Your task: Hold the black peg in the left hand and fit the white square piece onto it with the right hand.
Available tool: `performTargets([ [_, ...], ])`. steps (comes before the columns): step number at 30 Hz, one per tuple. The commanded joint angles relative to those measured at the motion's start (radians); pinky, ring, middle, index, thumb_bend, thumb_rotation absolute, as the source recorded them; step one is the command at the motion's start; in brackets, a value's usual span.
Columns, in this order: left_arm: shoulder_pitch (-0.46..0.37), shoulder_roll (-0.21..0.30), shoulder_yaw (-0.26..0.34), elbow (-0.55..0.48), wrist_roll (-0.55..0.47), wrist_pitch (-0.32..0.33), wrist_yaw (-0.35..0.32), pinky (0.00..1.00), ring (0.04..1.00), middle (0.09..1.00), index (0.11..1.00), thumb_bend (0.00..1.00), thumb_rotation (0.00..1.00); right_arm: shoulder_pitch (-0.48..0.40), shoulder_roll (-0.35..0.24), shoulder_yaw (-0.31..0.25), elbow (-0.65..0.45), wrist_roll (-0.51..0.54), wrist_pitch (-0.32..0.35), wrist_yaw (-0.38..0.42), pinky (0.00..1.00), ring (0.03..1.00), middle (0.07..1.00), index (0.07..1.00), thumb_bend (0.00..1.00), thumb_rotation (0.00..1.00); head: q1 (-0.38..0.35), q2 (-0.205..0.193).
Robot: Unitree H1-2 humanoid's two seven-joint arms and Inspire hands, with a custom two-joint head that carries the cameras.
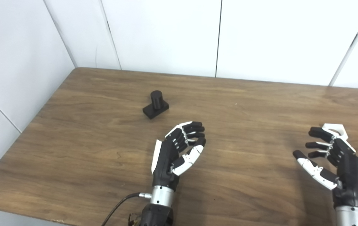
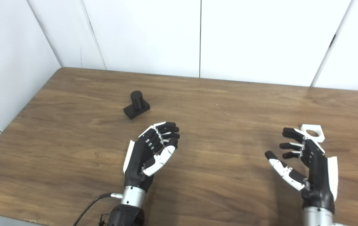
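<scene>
Wood-grain surface [image 1: 103, 150] carries the black peg [image 1: 156, 104], which stands upright on its flat base toward the far left, well apart from both hands. Nearer, the left hand [image 1: 179, 150] holds nothing, its fingers curled loosely with gaps between them. Right hand [image 2: 307, 160] is likewise released, fingers spread, with the white square piece [image 2: 313, 132] lying just behind its fingertips.
</scene>
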Motion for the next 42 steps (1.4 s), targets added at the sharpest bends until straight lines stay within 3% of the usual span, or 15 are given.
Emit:
performTargets([
  [1,0.013,-0.039,-0.028,0.039,0.023,-0.017,0.001,0.54,0.643,0.672,0.643,0.5,0.22,0.056,-0.007,0.005,-0.049,-0.005,-0.015,0.001,0.47,0.597,0.706,0.687,0.52,0.0,-0.001,0.001],
  [7,0.013,-0.015,-0.011,-0.052,0.002,0.077,-0.018,0.51,0.655,0.68,0.648,0.68,0.35,0.055,-0.006,0.007,-0.064,-0.005,0.009,0.011,0.47,0.602,0.708,0.688,0.51,0.0,0.001,0.003],
  [15,-0.028,0.051,0.026,-0.133,0.07,0.192,-0.036,0.6,0.692,0.72,0.689,0.68,0.25,0.044,-0.002,0.006,-0.07,-0.007,0.024,0.01,0.46,0.579,0.697,0.683,0.51,0.0,-0.001,-0.003],
  [21,-0.068,0.112,0.044,-0.185,0.112,0.282,-0.069,0.61,0.723,0.75,0.709,0.71,0.26,0.04,-0.007,0.008,-0.074,-0.017,0.033,0.014,0.45,0.572,0.692,0.679,0.51,0.0,0.001,-0.006],
  [33,-0.153,0.196,0.086,-0.212,0.272,0.303,-0.048,0.61,0.732,0.755,0.7,0.74,0.27,0.034,-0.005,0.011,-0.076,-0.021,0.049,0.014,0.45,0.575,0.688,0.671,0.51,0.0,0.011,-0.01],
  [42,-0.226,0.263,0.113,-0.228,0.457,0.391,-0.046,0.7,0.79,0.787,0.707,0.71,0.24,0.039,-0.002,0.008,-0.083,-0.015,0.052,0.013,0.46,0.583,0.691,0.671,0.51,0.0,0.012,-0.008],
])
